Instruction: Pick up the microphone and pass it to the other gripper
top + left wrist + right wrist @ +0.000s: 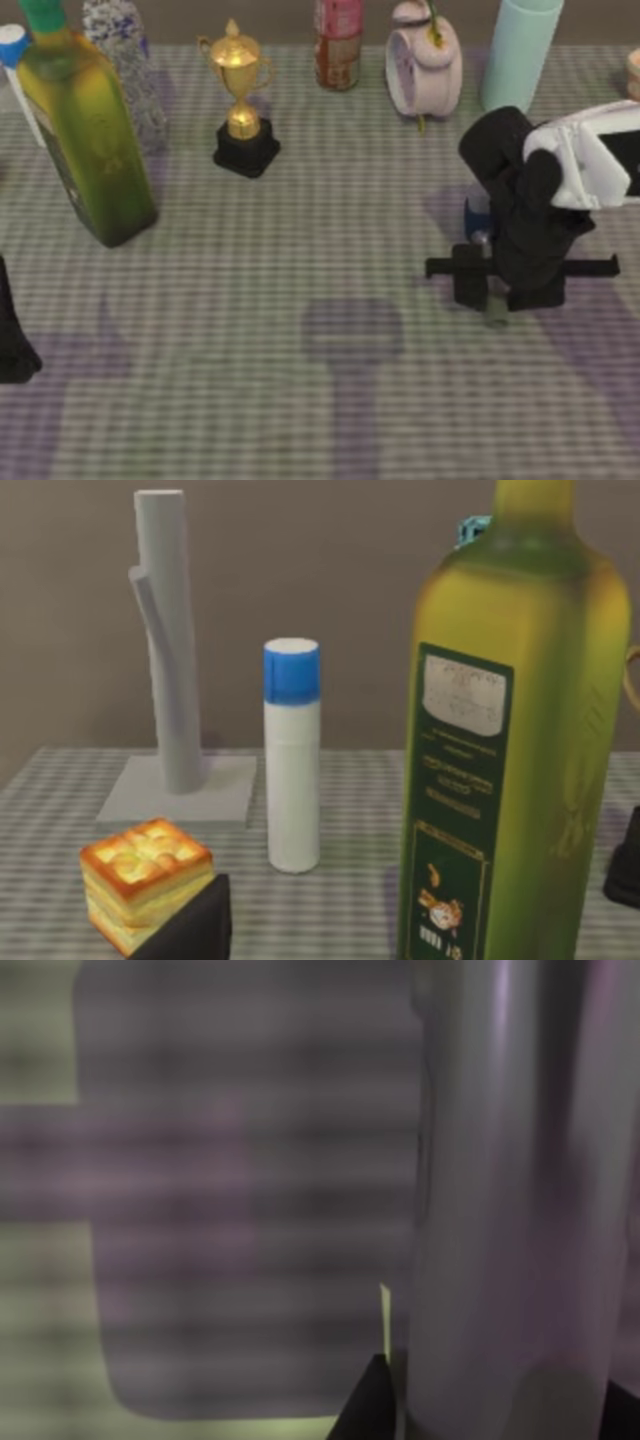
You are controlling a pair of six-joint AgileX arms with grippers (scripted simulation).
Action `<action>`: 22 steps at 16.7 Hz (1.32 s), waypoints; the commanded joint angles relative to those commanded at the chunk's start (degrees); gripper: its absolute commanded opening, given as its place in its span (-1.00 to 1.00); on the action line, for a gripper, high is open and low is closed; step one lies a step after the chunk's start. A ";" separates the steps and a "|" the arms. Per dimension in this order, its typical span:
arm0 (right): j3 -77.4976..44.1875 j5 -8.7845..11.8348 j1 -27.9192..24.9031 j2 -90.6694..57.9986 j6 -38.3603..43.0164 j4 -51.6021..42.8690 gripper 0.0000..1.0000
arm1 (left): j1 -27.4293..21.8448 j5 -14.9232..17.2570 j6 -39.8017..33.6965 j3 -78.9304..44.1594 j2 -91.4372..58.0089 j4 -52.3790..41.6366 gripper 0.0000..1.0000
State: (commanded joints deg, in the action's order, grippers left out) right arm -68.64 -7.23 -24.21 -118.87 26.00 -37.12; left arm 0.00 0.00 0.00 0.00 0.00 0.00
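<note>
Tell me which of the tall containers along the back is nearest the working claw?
The pale-teal cylinder, right behind the right gripper; the red can and green bottle stand farther left.

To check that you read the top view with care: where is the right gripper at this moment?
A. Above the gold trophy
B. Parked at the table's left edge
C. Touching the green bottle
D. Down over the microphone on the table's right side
D: in the top view the right gripper sits low over the microphone on the right side, far from the trophy and the green bottle.
</note>
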 joint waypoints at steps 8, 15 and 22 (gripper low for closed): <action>1.12 6.20 -1.08 4.46 -2.28 11.68 -1.00 | 0.00 0.00 0.00 0.00 0.00 0.00 1.00; 10.48 15.37 -1.17 10.98 -12.29 46.77 -1.00 | 0.00 0.00 0.00 0.00 0.00 0.00 1.00; 19.86 24.10 -0.95 20.47 -22.35 79.25 -1.00 | 0.00 0.00 0.00 0.00 0.00 0.00 1.00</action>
State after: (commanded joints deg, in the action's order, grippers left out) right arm -48.78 16.87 -25.16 -98.40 3.65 42.13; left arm 0.00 0.00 0.00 0.00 0.00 0.00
